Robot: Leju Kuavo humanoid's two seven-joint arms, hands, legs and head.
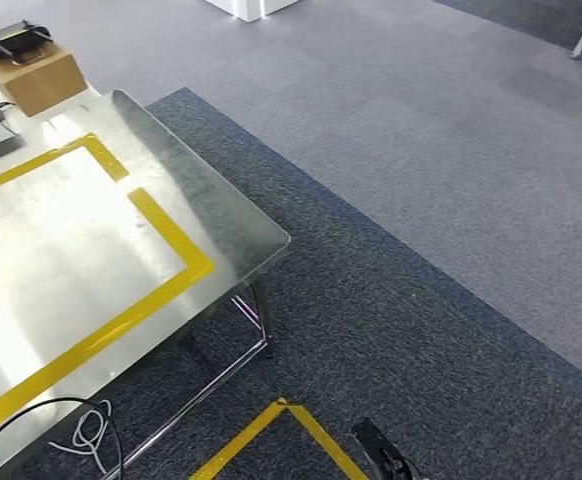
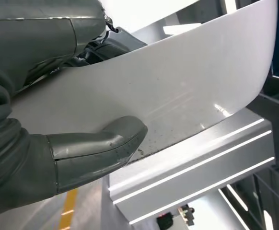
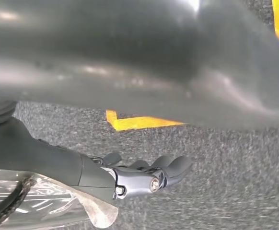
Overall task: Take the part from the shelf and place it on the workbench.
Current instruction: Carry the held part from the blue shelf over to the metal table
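You are in the carry-and-place step: the part (image 2: 189, 81), a long white curved panel, is already in the left hand (image 2: 58, 115), and the workbench (image 1: 220, 215) lies ahead and to the robot's left in the head view.

Grip: thumb (image 2: 101, 146) presses one face of the part, darker fingers (image 2: 112, 43) sit on the far face. The part's edge runs through the hand and extends well beyond it, so most of its length hangs unsupported. Judgement: a long lever on a pinch grip, likely to swing or slip if you turn fast.

To do the step well:
- Bring the body square to the bench before lowering.
- Aim inside the yellow tape frame (image 1: 171, 235), away from the wooden box (image 1: 39, 75) at the far corner.
- Lower until the part's long edge rests flat on the steel, then release.

Right hand (image 3: 145, 175): hangs over the carpet (image 3: 217, 172), fingers loosely extended and apart, holding nothing. A blurred grey mass crosses the right wrist view above it; you cannot tell what it is.
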